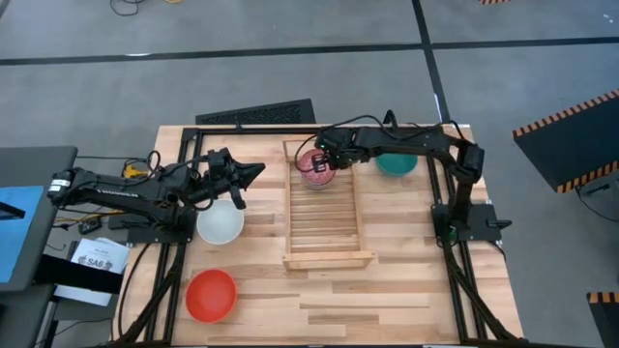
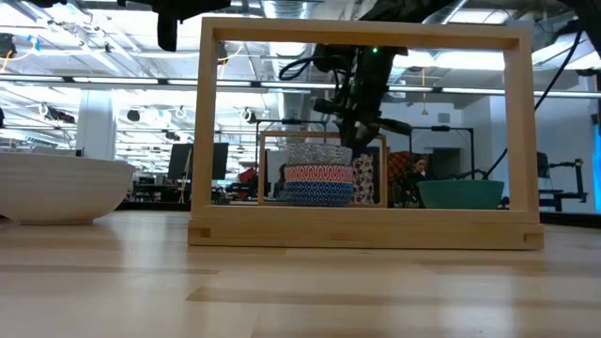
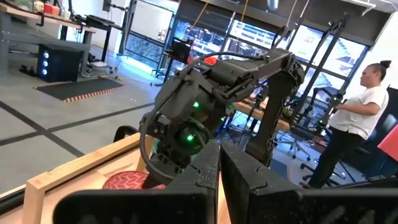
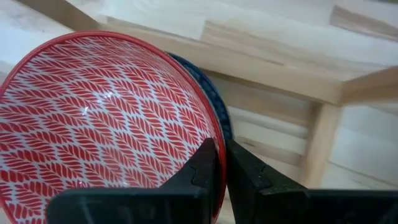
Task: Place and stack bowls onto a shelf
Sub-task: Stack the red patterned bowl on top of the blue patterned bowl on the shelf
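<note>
Currently the right tool (image 4: 219, 163) is clamped narrowly on the rim of the red-patterned bowl (image 4: 106, 118), with one finger inside the wall and one outside. Directly beneath the tool, this bowl is nested in the blue-patterned bowl (image 4: 211, 99) at the far end of the shelf (image 1: 327, 253). By judgement, stacking is partly complete: the low view shows a stack (image 2: 319, 174) of patterned layers on the shelf, although the exact bowl count in it cannot be confirmed. Release of the gripped bowl is not yet done. Three bowls remain on the worktop (image 1: 387, 300): the white bowl (image 1: 221, 223) just beside the left tool (image 1: 253, 175), the plain red bowl (image 1: 211, 295) well apart from both tools, and the teal bowl (image 1: 396, 163) under the right arm beside the shelf. The left tool's fingers appear nearly shut and hold nothing. The bowls are round, glossy and apparently ceramic, with a leaf motif inside the gripped one. The shelf is light slatted wood with raised end rails.
</note>
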Robot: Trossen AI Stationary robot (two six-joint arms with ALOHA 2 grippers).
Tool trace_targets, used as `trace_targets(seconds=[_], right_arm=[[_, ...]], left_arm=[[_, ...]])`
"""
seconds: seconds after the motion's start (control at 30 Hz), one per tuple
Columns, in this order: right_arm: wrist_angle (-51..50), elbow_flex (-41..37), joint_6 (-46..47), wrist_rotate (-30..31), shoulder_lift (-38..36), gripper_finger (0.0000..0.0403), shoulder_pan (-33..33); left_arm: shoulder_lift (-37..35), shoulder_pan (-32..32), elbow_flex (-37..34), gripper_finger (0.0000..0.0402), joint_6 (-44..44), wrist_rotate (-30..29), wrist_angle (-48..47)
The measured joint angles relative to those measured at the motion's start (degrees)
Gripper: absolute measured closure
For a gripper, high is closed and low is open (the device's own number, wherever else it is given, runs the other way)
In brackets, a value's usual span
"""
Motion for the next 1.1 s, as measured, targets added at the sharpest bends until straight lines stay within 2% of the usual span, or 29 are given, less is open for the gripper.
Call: trace_targets(seconds=[0.57,0.7,1.1], right_arm=[[0.4,0.0,-0.4,0.1,0.6,0.0339,0.4],[0.7,0.0,-1.4,1.3,0.6,0.0311,0.4],[-0.1,0.0,-6.2,1.3,0.5,0.0193,0.4]], left_arm=[[0.0,0.0,0.0,0.0401,-0.7,0.0,0.0],[0.0,0.0,0.0,0.0401,-0.7,-0.8,-0.1],[0.0,0.0,0.0,0.0401,-0.7,-1.4,-1.4]])
